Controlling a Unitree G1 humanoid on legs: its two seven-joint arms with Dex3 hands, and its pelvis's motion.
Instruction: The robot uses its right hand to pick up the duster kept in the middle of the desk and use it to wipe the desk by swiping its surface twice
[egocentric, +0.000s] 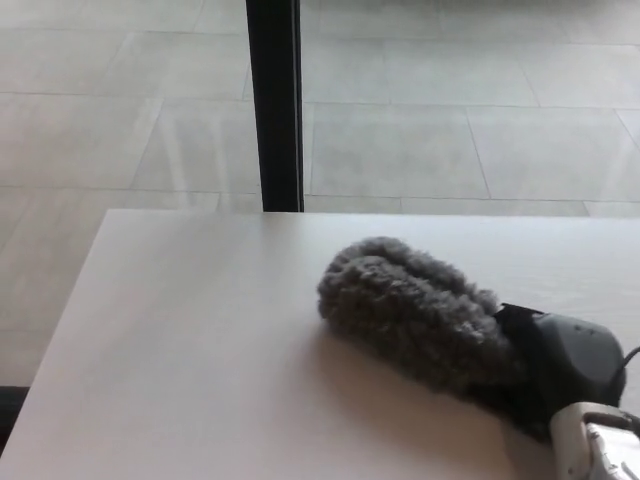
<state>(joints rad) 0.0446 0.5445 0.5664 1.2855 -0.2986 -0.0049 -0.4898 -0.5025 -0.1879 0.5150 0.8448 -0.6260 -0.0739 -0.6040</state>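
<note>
My right hand (560, 365) is low at the edge of the view, and it is holding the duster (415, 315). I cannot see my fingers well, because they are at the edge of the view, but I think they are wrapped around the duster's end. The fluffy part sticks out in front of my hand and off to my left side. It seems to lie on the desk (190, 350), near the middle. My left hand is not in the view.

I think I am in the middle of a wipe. To do it well, I should keep the fluff pressed softly on the desk. If I lift my hand, the fluff will only pass through the air and clean nothing. If I push too hard, the fluff will squash flat and the hard part could scrape the wood.

I should slide my hand in one long, straight line, not in little jerks. There is a lot of bare desk on the left of my hand, so that is where the wipe can go. I must stop before the far edge, past the tip of the duster, or it may slip off. I should hold tight enough that the duster does not twist in my hand. Then I go across once more.
</note>
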